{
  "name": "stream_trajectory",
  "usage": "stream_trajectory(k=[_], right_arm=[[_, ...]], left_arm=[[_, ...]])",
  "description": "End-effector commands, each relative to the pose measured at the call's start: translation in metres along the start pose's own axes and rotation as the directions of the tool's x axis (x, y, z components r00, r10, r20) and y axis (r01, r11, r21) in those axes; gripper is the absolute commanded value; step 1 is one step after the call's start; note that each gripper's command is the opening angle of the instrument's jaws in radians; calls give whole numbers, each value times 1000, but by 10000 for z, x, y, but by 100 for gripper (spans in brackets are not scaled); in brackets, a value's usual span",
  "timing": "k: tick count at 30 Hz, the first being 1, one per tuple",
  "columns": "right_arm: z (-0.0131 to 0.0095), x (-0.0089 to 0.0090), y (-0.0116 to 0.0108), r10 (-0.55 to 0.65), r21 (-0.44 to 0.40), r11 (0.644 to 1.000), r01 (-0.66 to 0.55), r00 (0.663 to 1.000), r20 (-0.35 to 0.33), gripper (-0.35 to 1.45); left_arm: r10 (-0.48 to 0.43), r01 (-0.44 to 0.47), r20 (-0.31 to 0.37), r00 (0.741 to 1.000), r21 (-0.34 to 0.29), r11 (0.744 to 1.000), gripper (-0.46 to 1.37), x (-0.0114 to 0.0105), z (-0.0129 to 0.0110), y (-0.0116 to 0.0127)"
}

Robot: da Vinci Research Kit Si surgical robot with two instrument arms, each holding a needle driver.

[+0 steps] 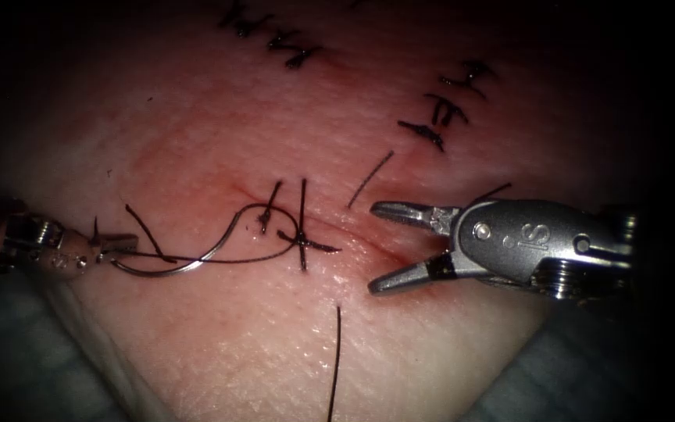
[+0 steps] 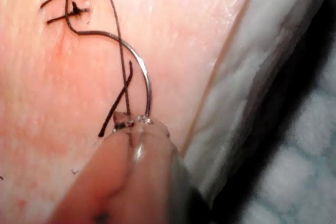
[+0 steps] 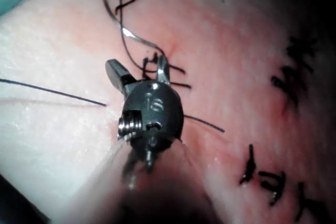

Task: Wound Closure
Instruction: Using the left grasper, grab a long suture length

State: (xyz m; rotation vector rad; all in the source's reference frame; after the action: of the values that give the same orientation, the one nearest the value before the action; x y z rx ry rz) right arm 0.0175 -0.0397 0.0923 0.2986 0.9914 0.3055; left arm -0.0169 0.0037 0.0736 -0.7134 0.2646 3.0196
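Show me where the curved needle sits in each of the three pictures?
Endoscope view: needle left of the cut, its tip in the left gripper, tail toward the knot.
Left wrist view: needle arcs from the gripper.
Right wrist view: needle beyond the open right gripper.
Shared landmark: the knot.

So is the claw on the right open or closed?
Open. The right tool has its two jaws spread wide apart with nothing between them, hovering over the tissue just right of the cut.

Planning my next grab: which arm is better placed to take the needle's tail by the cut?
Right, probably: the right claw is open, empty, beside the cut; the left claw holds the needle at its tip.
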Motion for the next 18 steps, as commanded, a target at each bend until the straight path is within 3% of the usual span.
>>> stream_trajectory(k=[1, 3, 4, 5, 6, 7, 11, 15, 18], right_arm=[[1, 0, 0, -1, 2, 1000, 1, 1000, 0, 98], [1, -1, -1, -2, 2, 1000, 2, 1000, 0, 98], [2, -2, -2, -3, 2, 1000, 3, 1000, 0, 98], [2, -2, -2, -4, 2, 1000, 4, 1000, 0, 97], [2, -3, -2, -4, 2, 1000, 4, 1000, 0, 98], [3, -3, -3, -4, 1, 1000, 4, 1000, 0, 98], [5, -4, -2, -5, 0, 1000, 5, 1000, 1, 98], [8, -4, -2, -5, -5, 1000, 5, 1000, 2, 98], [9, -5, -2, -6, -2, 1000, 6, 1000, 1, 97]], left_arm=[[2, -2, 5, 1000, -7, 1000, -35, -1, 4, -5], [1, -1, 7, 1000, -11, 1000, -35, -1, 5, -9], [-2, 2, 4, 1000, -7, 1000, -2, 0, 6, -12], [-5, 5, 1, 1000, -4, 1000, 48, 1, 5, -15], [-12, 12, 0, 1000, -2, 1000, 56, 2, 5, -15], [-40, 40, -11, 999, 10, 999, 77, 4, 2, -17], [-122, 123, -49, 991, 10, 992, 103, 11, -11, -21], [-226, 213, -196, 954, -86, 973, 123, 26, -38, -36], [-271, 249, -281, 921, -115, 962, 122, 37, -60, -51]])
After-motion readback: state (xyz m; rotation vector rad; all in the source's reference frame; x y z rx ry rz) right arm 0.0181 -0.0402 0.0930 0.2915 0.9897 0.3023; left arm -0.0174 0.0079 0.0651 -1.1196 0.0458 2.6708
